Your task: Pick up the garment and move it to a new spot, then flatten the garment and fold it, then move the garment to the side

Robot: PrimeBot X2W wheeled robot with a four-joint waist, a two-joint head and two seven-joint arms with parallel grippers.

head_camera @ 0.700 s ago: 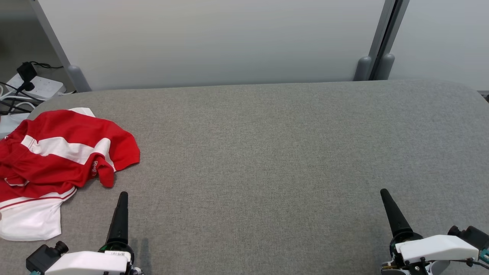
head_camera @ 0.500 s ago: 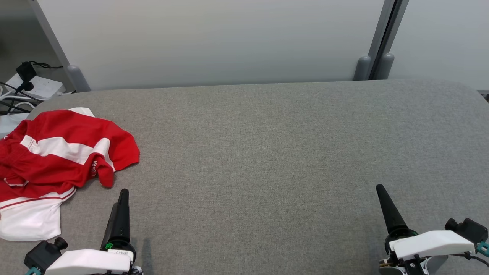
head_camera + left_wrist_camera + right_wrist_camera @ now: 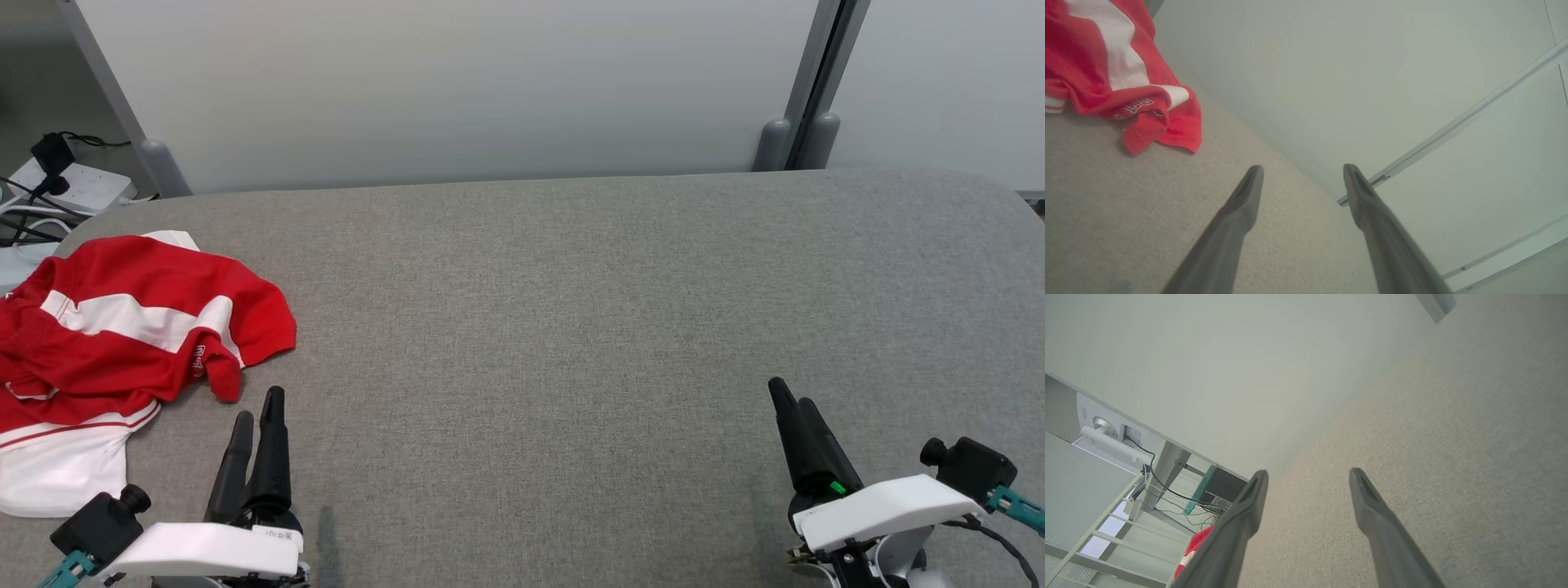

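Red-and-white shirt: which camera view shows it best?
The head view: the red-and-white shirt lies almost whole, crumpled, at far left. The left wrist view catches one end; the right wrist view, just a red sliver.

No legible txt. Garment (image 3: 139,327) has white lettering (image 3: 1137,107) on a red fold, creased, partly hidden, can't read. Small printed sticker (image 3: 282,535) on left gripper (image 3: 260,405) housing — chars too tiny to make out.
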